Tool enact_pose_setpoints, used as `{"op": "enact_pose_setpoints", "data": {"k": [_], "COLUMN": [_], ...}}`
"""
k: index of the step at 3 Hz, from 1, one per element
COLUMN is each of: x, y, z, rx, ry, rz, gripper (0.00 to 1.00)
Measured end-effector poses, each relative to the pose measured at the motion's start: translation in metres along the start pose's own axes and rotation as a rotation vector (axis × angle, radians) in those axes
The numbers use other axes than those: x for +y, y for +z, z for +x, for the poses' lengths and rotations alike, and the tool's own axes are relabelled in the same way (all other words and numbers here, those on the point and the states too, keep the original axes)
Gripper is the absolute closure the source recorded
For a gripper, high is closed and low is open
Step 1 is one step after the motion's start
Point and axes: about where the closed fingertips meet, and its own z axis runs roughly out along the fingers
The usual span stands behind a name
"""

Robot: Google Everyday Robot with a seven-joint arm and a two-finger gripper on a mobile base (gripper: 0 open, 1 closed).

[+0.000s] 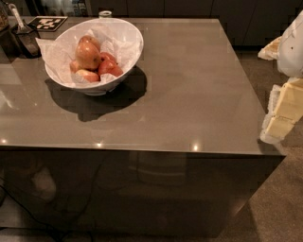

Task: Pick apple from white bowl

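The white bowl (128,35) stands at the far left of the grey glossy table (189,94), lined with crumpled white paper. The apple (87,54), the largest one, pale yellow-orange with a red blush, lies on top in the middle of the bowl. Smaller, deeper red apples (110,67) lie beside and below it. My gripper (282,116), with pale yellow parts, hangs at the right edge of the view, beyond the table's right edge and far from the bowl.
A black-and-white marker card (47,22) lies at the back left corner. A dark holder with a utensil (23,35) stands left of the bowl. A small clear cup (105,14) stands behind the bowl. Carpet floor lies right of the table.
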Motion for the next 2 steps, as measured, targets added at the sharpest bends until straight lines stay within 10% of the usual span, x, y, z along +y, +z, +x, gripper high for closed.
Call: {"op": "enact_pose_setpoints", "data": {"k": [2], "x": [-0.001], "y": [-0.0006], "z": [-0.0061], "rx": [0.012], "ry": [0.05], "rz": [0.0], "gripper": [0.0]}}
